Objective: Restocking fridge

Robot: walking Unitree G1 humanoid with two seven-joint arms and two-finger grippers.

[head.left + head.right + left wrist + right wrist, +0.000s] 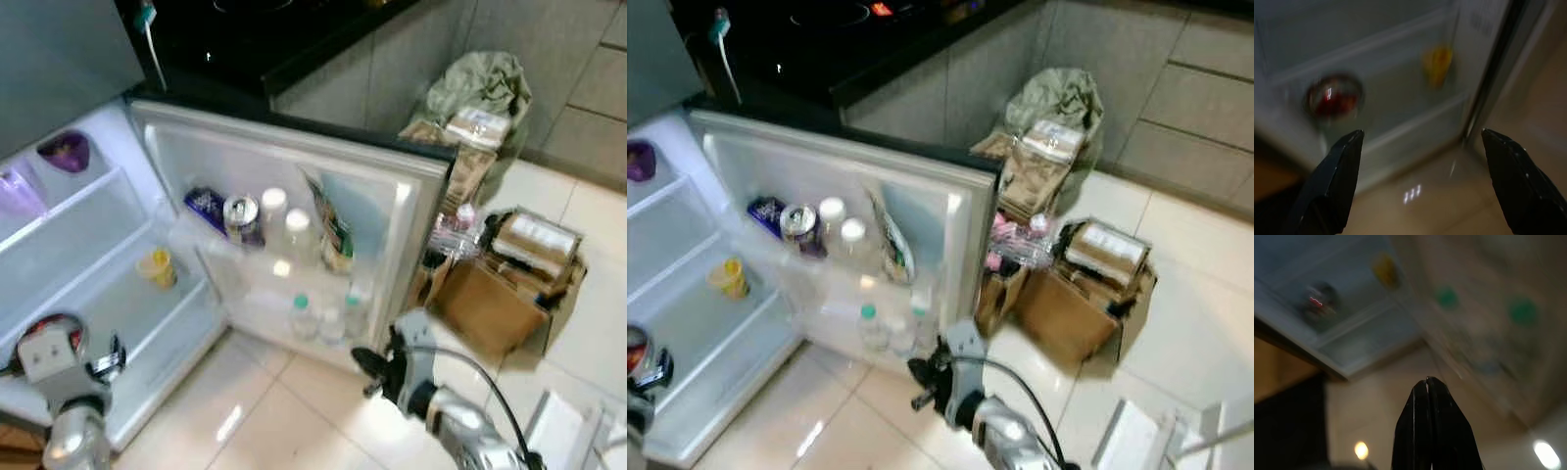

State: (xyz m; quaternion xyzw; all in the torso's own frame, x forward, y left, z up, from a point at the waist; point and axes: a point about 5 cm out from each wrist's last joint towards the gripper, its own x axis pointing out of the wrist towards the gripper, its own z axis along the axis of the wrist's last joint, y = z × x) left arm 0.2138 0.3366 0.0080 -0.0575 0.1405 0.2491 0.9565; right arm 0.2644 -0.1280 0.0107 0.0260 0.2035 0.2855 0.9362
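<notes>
Fridge (118, 284) stands open on the floor, door (294, 186) swung wide, its racks holding bottles (318, 318) and a can (240, 217); left pincer (1422, 183) spread wide, empty, before the lower shelf; right pincer (1429, 431) closed, empty, below the door. Judged between items; next, fetch stock from the cardboard box (509, 284).
</notes>
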